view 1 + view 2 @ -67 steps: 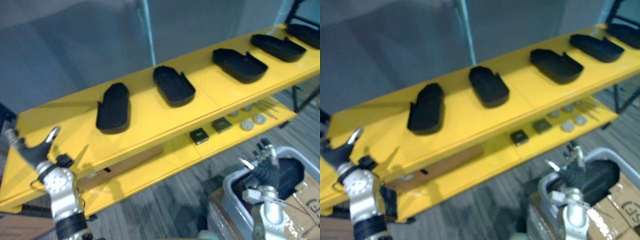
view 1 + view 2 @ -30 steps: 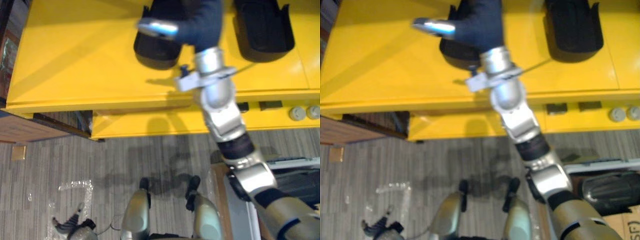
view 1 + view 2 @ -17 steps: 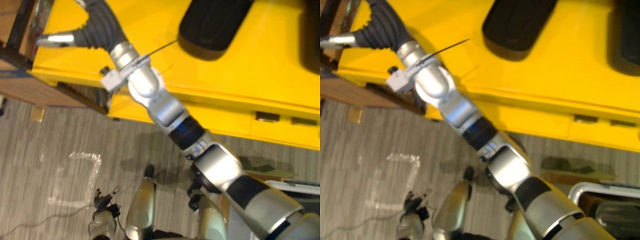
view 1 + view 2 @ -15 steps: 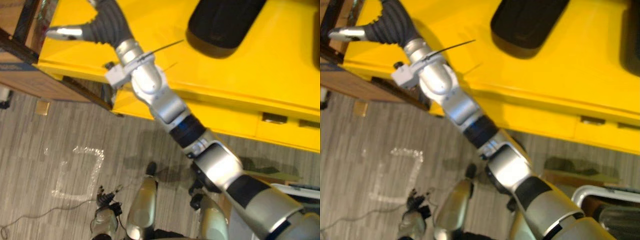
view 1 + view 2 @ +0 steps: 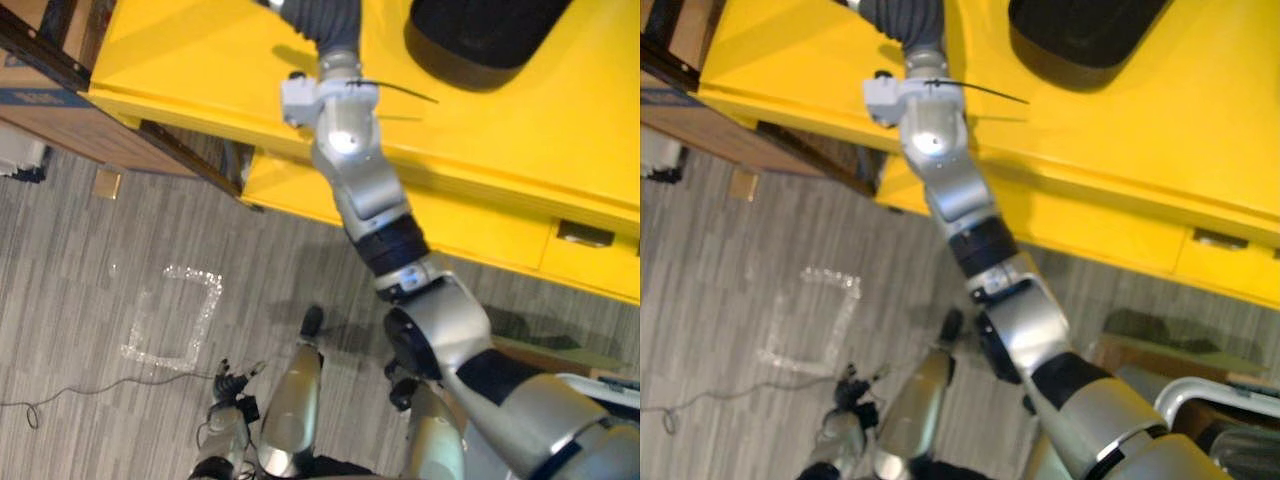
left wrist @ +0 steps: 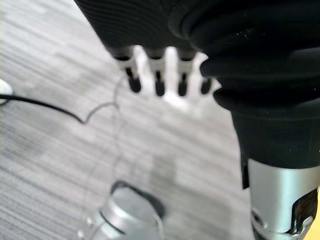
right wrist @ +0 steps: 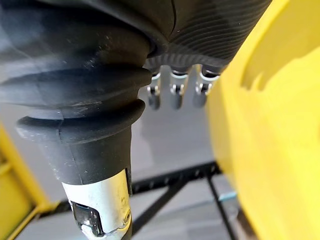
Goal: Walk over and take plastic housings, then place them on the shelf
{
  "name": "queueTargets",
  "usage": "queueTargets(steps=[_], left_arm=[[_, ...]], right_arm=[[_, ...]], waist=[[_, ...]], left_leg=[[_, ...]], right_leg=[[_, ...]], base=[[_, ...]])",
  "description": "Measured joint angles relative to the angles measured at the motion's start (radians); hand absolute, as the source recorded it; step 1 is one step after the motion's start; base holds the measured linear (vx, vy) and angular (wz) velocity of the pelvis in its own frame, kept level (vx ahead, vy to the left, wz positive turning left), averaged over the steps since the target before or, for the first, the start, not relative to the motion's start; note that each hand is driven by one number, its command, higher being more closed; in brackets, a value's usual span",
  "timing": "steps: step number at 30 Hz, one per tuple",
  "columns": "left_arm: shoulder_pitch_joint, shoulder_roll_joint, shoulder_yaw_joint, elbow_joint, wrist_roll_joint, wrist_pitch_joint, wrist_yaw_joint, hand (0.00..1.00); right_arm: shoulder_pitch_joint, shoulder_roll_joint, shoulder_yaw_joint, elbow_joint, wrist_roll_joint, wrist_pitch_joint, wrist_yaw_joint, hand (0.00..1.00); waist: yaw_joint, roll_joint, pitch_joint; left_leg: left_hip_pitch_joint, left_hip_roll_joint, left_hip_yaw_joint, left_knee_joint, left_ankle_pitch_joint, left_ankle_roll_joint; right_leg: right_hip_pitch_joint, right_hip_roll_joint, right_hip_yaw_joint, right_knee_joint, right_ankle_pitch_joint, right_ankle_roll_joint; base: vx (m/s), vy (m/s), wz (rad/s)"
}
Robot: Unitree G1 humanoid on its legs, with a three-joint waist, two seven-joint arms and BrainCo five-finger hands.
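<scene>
Change: the right arm [image 5: 360, 190] has swung from the shelf's left corner toward the housing. The right hand [image 5: 322, 22] now sits over the shelf top at the upper edge of the head views, where half a second ago its thumb pointed out past that corner.
Box: a brown box [image 5: 55, 105] stands under the left end of the shelf, with a black frame bar [image 5: 40, 45] running along it.
Floor: grey striped carpet [image 5: 90, 250] with a shiny square outline [image 5: 172, 322] lying on it.
Left hand: the left hand [image 5: 232, 384] hangs low above the carpet. Its wrist view shows the fingers [image 6: 158, 82] straight in a row, with nothing in them.
Shelf: a yellow top board [image 5: 190, 50], with a lower yellow board [image 5: 470, 225] under it.
Right hand: its dark cover is over the top board, left of the housing and apart from it. In its wrist view the fingers [image 7: 172, 92] hang loose and uncurled and the thumb [image 7: 99, 207] is apart. The hand is empty, with the yellow board just beside it.
Housing: one black housing [image 5: 485, 30] lies on the top board to the right of the right hand, cut off by the upper edge and untouched.
Small part: a small dark part [image 5: 585, 233] lies on the lower board at the far right.
</scene>
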Motion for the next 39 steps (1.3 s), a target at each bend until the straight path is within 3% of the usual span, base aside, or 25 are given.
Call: queueTargets(steps=[22, 28, 39], left_arm=[[-0.040, 0.008, -0.107, 0.015, 0.006, -0.002, 0.020, 0.00], [-0.041, 0.002, -0.161, 0.021, 0.006, 0.000, 0.019, 0.00], [-0.041, 0.001, -0.183, 0.019, 0.007, 0.003, 0.016, 0.00]], right_arm=[[0.036, 0.000, 0.001, 0.080, -0.118, 0.050, -0.085, 0.00], [0.036, 0.000, -0.017, 0.100, -0.119, 0.074, -0.101, 0.00], [0.049, -0.001, -0.020, 0.100, -0.127, 0.075, -0.108, 0.00]], waist=[[-0.005, 0.013, -0.004], [-0.006, 0.053, -0.030], [-0.014, 0.055, -0.031]], left_leg=[[0.007, 0.011, 0.032, -0.005, 0.007, -0.005], [0.012, 0.011, 0.031, -0.026, 0.019, -0.003], [0.032, 0.012, 0.042, -0.057, 0.034, -0.003]], right_leg=[[-0.024, 0.007, 0.035, 0.006, 0.002, -0.007], [-0.024, 0.004, 0.036, 0.003, 0.006, -0.005], [-0.025, 0.005, 0.046, -0.002, 0.011, -0.005]], base=[[-0.01, -0.005, -0.04], [0.00, 0.001, 0.01], [0.00, -0.002, -0.02]])
